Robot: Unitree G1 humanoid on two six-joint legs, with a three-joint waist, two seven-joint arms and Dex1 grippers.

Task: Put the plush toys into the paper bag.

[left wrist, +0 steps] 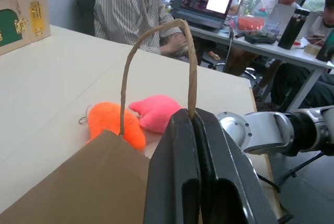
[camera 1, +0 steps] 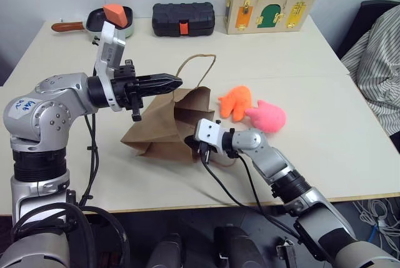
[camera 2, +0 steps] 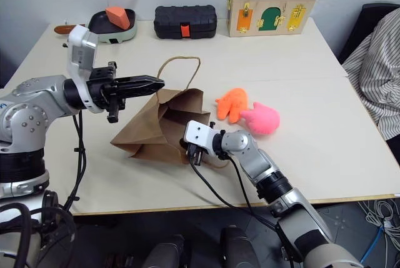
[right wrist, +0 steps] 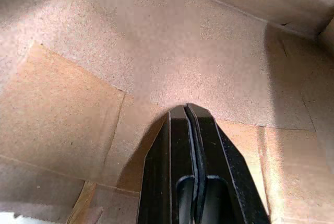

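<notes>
Brown paper bag (camera 1: 165, 124): left tool (camera 1: 177, 82) pinches its handle, closed right tool (right wrist: 189, 110) inside.

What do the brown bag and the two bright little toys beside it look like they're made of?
The paper bag looks like plain matte brown kraft paper: it holds sharp creases and folds, and its loop handle looks like twisted paper cord. The orange toy and the pink toy seem to be soft plush fabric, with fuzzy, rounded outlines and no shine.
</notes>
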